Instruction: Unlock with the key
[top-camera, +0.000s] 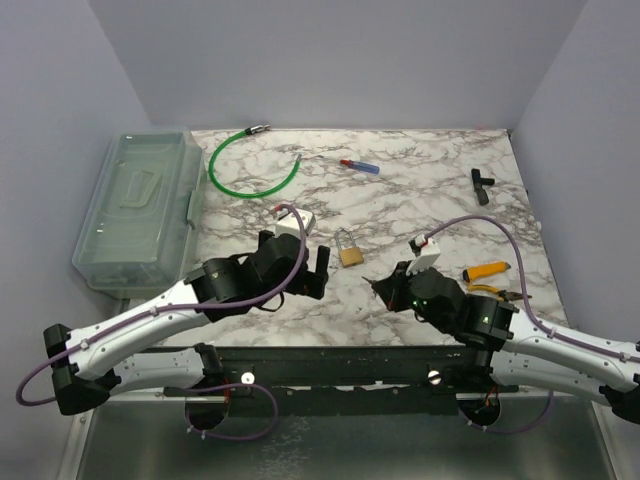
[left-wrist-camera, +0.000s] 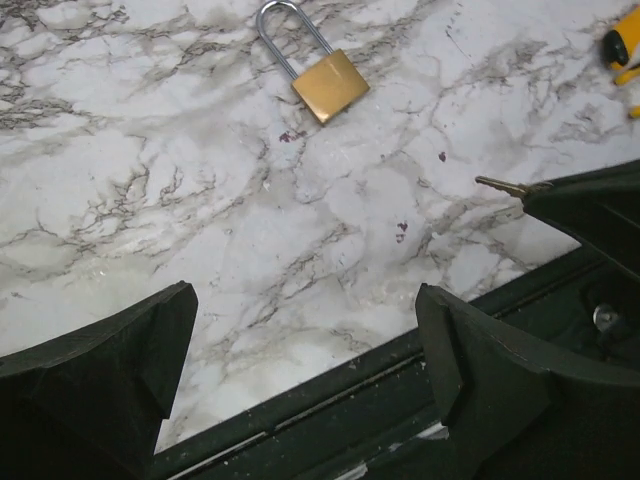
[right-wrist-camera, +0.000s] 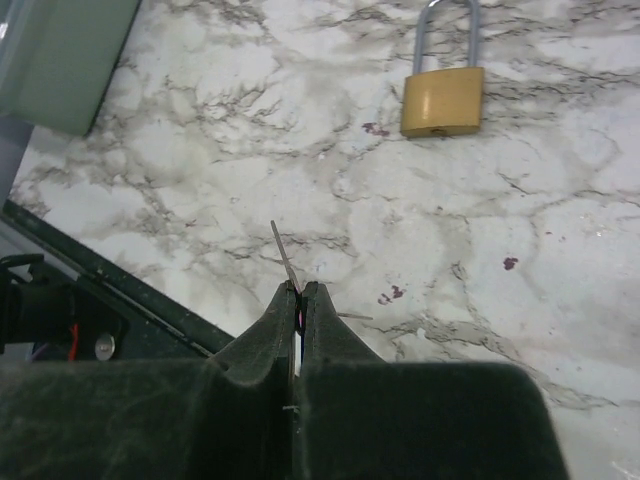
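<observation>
A brass padlock (top-camera: 350, 251) with a silver shackle lies flat on the marble table, between the two grippers. It shows at the top of the left wrist view (left-wrist-camera: 330, 85) and of the right wrist view (right-wrist-camera: 443, 101). My right gripper (top-camera: 385, 289) is shut on a small key (right-wrist-camera: 284, 256), whose thin blade sticks out past the fingertips, some way short of the padlock. The key tip also shows in the left wrist view (left-wrist-camera: 497, 185). My left gripper (top-camera: 318, 271) is open and empty, just left of the padlock, jaws wide apart.
A clear plastic box (top-camera: 140, 205) stands at the left edge. A green cable loop (top-camera: 250, 170), a red-blue pen-like tool (top-camera: 360, 166) and a black fitting (top-camera: 482, 184) lie at the back. A yellow-handled tool (top-camera: 487, 271) lies by the right arm. The black table rail (top-camera: 330, 360) runs along the front.
</observation>
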